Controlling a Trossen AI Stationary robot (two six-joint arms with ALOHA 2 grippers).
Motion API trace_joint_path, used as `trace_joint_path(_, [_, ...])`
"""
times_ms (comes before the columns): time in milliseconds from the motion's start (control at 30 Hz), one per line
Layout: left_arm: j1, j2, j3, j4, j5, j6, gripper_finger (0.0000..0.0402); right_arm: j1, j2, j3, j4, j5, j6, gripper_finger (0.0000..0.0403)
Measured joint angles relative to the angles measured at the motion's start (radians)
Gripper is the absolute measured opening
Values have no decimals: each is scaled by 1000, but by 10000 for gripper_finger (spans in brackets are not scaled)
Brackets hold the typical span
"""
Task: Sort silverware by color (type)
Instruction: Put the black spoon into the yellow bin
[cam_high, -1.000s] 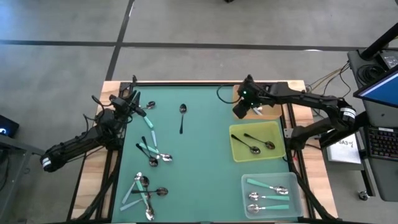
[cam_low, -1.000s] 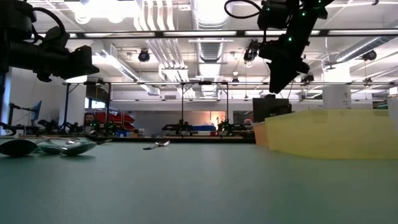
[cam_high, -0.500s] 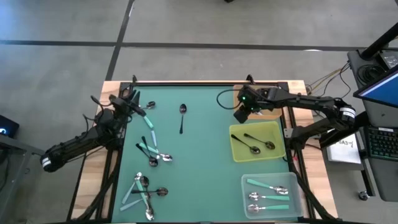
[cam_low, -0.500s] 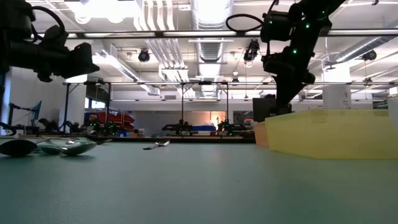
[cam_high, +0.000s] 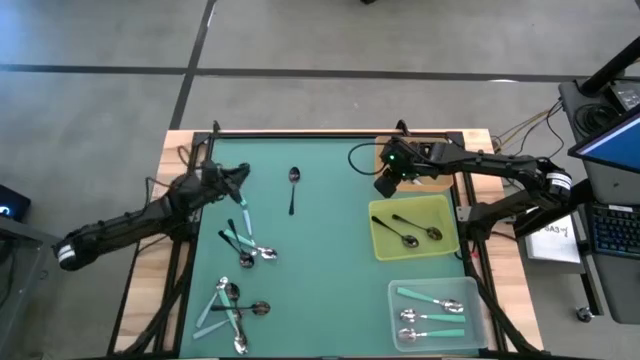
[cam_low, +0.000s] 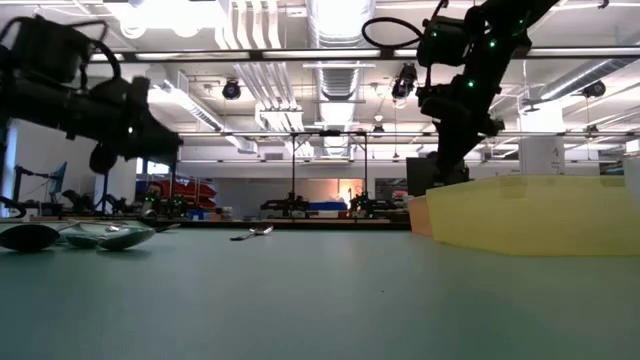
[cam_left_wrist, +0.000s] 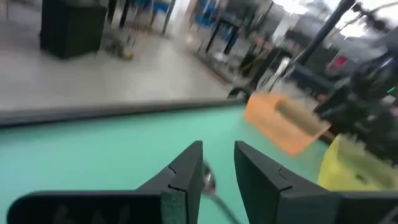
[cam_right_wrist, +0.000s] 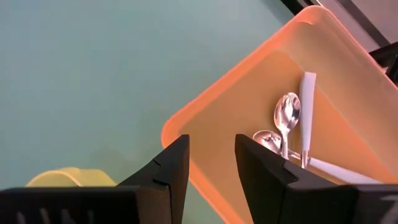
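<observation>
I am a two-armed robot at a green mat laid over a wooden table, seen from above. Three square trays sit along my right side: an orange tray at the far corner, a yellow tray below it holding two dark spoons, and a clear tray nearest the front holding teal-handled spoons.

My right gripper hangs above the mat's far right area, just beside the orange tray's edge. Its fingers stand a little apart with nothing between them. Past them, its wrist camera shows two silver spoon bowls and pale handles lying in the orange tray.

My left gripper hovers over the far left of the mat. Its fingers are also slightly parted and empty; a dark spoon seems to lie on the mat beyond them, though that view is blurred.

One dark spoon lies alone near the far middle. Unsorted spoons lie in two loose heaps on the left: a mixed cluster mid-mat and another near the front edge.
</observation>
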Motion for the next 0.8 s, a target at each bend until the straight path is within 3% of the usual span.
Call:
trace_joint_path(333, [-4,355,29,44,22,-97,77,0,0,-28,9,0,8,118])
trace_joint_path(567, [-36,590,214,49,59,-43,77,0,0,-31,9,-1,9,116])
trace_joint_path(800, [-75,903,407,-17,43,11,77,0,0,-31,-58,-1,9,123])
